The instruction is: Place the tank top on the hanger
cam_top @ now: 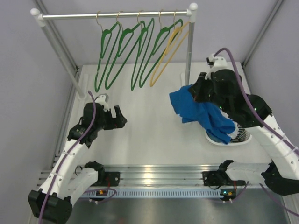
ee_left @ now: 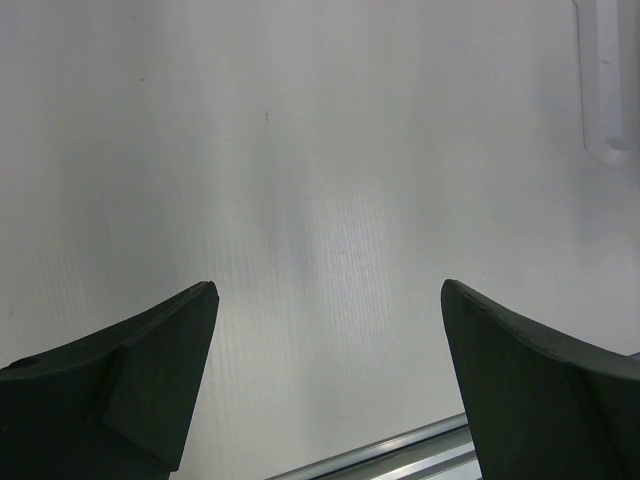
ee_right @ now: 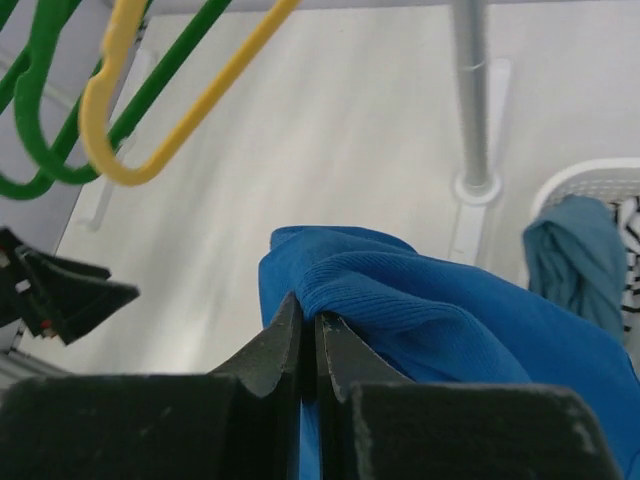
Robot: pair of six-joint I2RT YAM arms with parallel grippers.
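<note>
Clearly, the right gripper [ee_right: 308, 312] has its jaws pressed together on a fold of the royal-blue tank top [ee_right: 450, 320], pinching the ribbed edge of the fabric between the fingertips. Seen from the top camera, this gripper sits at about 2 o'clock from the middle of the table [cam_top: 149, 133], raised off its surface. The tank top hangs from it in a limp bunch that trails down toward 4 o'clock, its lower end draped over the rim of a white basket [cam_top: 211, 140].

In that basket, the right wrist view shows a duller grey-blue garment [ee_right: 575, 250] beside a white cloth with black stripes [ee_right: 630, 245].

Just beyond the gripper, at 12 o'clock from it, stands the right post [cam_top: 188, 51] of the clothes rack. Its rail [cam_top: 74, 16] carries four green hangers [cam_top: 119, 51] and, nearest the post, one yellow hanger [cam_top: 170, 51]. All of them hang bare and apart from the tank top.

The left gripper [cam_top: 119, 117] sits at 9 o'clock, low over the table, its jaws spread wide with nothing between them.
</note>
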